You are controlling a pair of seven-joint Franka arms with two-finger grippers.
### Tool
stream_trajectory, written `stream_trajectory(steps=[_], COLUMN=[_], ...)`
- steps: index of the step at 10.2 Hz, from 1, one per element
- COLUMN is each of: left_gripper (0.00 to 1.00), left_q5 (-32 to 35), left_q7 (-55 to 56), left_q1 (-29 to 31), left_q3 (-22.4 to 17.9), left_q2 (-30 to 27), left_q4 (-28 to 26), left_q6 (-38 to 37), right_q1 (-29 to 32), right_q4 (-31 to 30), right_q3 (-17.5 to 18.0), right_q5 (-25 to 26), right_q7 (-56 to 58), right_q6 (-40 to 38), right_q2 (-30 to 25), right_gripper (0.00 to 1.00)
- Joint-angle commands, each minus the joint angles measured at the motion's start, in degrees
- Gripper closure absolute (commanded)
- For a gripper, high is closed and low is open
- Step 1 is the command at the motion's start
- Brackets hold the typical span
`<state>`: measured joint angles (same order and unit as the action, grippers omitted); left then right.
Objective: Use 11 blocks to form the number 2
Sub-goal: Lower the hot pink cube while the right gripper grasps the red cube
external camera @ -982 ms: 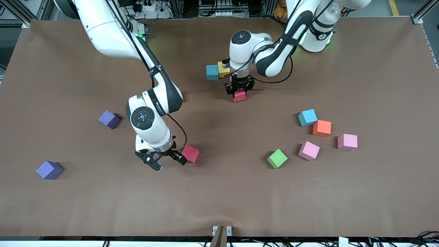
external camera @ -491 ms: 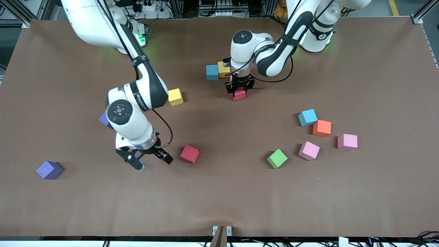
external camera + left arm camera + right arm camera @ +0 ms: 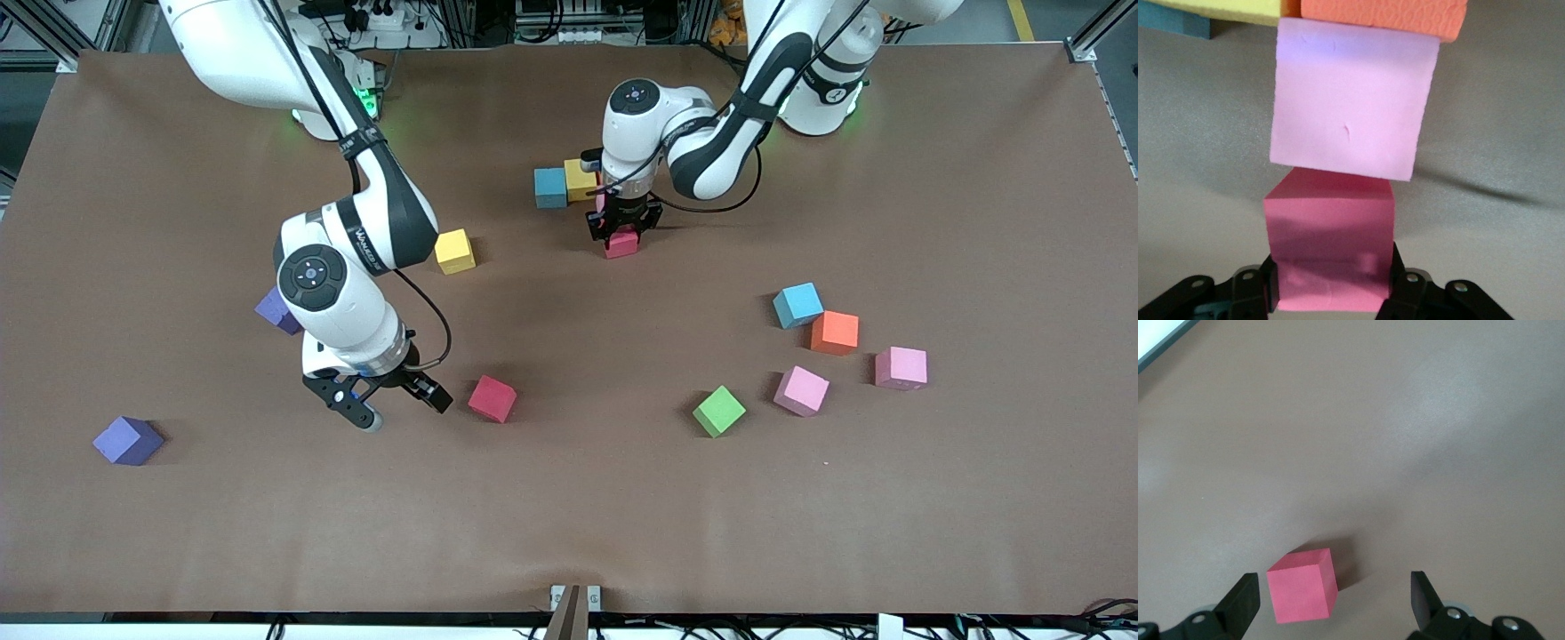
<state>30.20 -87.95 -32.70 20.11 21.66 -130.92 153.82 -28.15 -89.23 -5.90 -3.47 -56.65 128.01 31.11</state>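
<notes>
The number 2 so far is a short cluster in the upper middle of the front view: a blue cube (image 3: 550, 188) touching a yellow cube (image 3: 579, 179), with an orange cube (image 3: 1385, 17) and a pale pink cube (image 3: 1351, 107) showing only in the left wrist view, hidden under the arm from the front. Nearest the camera in that column is a deep pink cube (image 3: 621, 244), and the left gripper (image 3: 620, 233) has its fingers clamped on it, low at the table. A second yellow cube (image 3: 454, 251) lies apart from the cluster, toward the right arm's end. The right gripper (image 3: 396, 404), fingers spread wide and empty, hangs just beside a red cube (image 3: 492, 398), lower in the frame. Two purple cubes sit at the left: one (image 3: 272, 308) partly covered by the right arm, one (image 3: 128, 440) lower down. At the right of the frame lie a blue cube (image 3: 797, 305), an orange cube (image 3: 834, 332), two pink cubes (image 3: 801, 390) (image 3: 901, 368) and a green cube (image 3: 719, 411).
</notes>
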Motion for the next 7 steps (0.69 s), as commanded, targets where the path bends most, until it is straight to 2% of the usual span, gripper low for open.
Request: stream_trajectory(steps=[1,7], left_gripper=[1.00,1.00], left_q5=[1.35,1.35], left_q7=[-0.64,-0.64], left_q1=[1.85,2.99], left_q3=[1.77,3.09], left_q2=[-1.54,-1.10], left_q4=[-1.97,-1.97], left_q6=[1.21,1.22], right_q1=[0.03,-0.15], right_q4=[-1.39,-1.48], right_q3=[0.10,0.01], right_q5=[-0.13,-0.13], right_q7=[0.49,0.49], right_q6=[0.31,0.14], right_q2=[-1.40,-1.49], right_gripper=[0.00,0.00])
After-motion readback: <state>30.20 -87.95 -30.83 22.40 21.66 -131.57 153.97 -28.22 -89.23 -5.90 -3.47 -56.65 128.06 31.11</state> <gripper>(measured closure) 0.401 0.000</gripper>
